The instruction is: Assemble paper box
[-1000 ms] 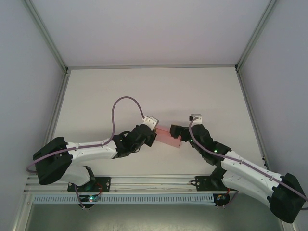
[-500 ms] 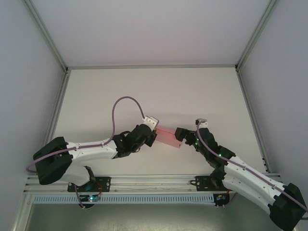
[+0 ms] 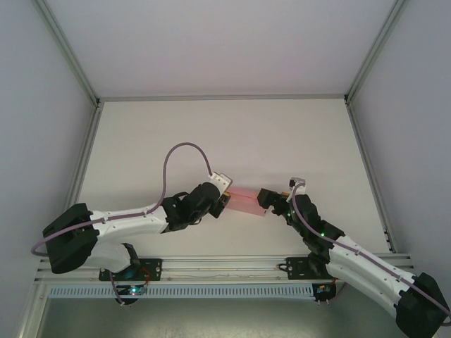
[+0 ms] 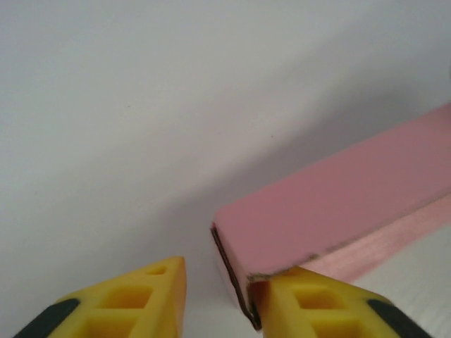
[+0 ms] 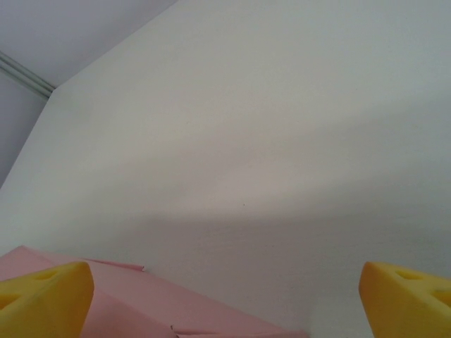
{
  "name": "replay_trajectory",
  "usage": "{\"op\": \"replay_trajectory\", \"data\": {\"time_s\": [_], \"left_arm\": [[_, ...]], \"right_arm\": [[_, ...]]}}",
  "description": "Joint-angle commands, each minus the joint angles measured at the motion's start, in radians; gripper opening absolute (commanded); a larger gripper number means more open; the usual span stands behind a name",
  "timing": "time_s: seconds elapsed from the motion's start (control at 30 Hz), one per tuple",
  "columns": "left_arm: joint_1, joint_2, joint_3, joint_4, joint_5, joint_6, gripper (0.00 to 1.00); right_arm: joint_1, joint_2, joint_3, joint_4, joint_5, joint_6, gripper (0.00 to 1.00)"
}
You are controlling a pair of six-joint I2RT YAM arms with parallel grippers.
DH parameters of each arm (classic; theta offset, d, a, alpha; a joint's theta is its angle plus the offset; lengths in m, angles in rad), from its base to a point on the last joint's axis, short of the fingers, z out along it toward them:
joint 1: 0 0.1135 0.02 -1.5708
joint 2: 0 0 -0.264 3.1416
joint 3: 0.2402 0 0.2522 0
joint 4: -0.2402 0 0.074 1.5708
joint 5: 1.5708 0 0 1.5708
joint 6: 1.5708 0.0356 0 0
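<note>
Paper box: lying as a slim pink rectangular block toward the near edge of the bench, about midway between its left and right edges, with its long axis running left to right.
Left gripper: sitting at the box's left end. Its yellow fingers are standing apart, and the box corner is touching one finger without being clamped.
Right gripper: facing the box's right end. Its jaws are standing wide apart and holding nothing, with the box lying just beside one finger.
</note>
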Motion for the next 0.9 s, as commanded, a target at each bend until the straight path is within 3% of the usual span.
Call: {"op": "replay_trajectory", "data": {"time_s": [0.0, 0.07, 0.1, 0.2, 0.23, 0.37, 0.43, 0.67, 0.87], "left_arm": [[-0.015, -0.055, -0.011, -0.071, 0.042, 0.038, 0.42], [-0.016, -0.07, 0.0, -0.116, 0.04, 0.049, 0.52], [-0.016, -0.073, 0.006, -0.136, 0.044, 0.052, 0.65], [-0.016, -0.084, 0.016, -0.168, 0.071, 0.049, 0.85], [-0.016, -0.087, 0.019, -0.169, 0.074, 0.037, 0.99], [-0.007, -0.11, 0.078, -0.233, 0.015, -0.115, 1.0], [0.015, -0.124, 0.104, -0.256, 0.041, -0.186, 1.0], [0.185, -0.094, 0.143, -0.224, 0.297, -0.428, 1.0], [0.293, 0.045, 0.11, -0.072, 0.517, -0.516, 0.97]], "right_arm": [[0.012, 0.047, -0.043, -0.045, 0.024, 0.001, 0.94], [0.022, 0.072, -0.049, -0.011, 0.02, 0.007, 0.92], [0.029, 0.081, -0.049, -0.005, 0.025, 0.007, 0.91], [0.056, 0.093, -0.042, -0.014, 0.067, 0.007, 0.88], [0.062, 0.092, -0.044, -0.016, 0.08, 0.008, 0.88], [0.067, 0.08, -0.056, -0.02, 0.093, 0.011, 0.85], [0.067, 0.077, -0.062, -0.026, 0.095, 0.009, 0.82], [0.067, 0.085, -0.065, -0.02, 0.097, -0.018, 0.77], [0.066, 0.126, -0.067, 0.016, 0.073, -0.035, 0.75]]}}
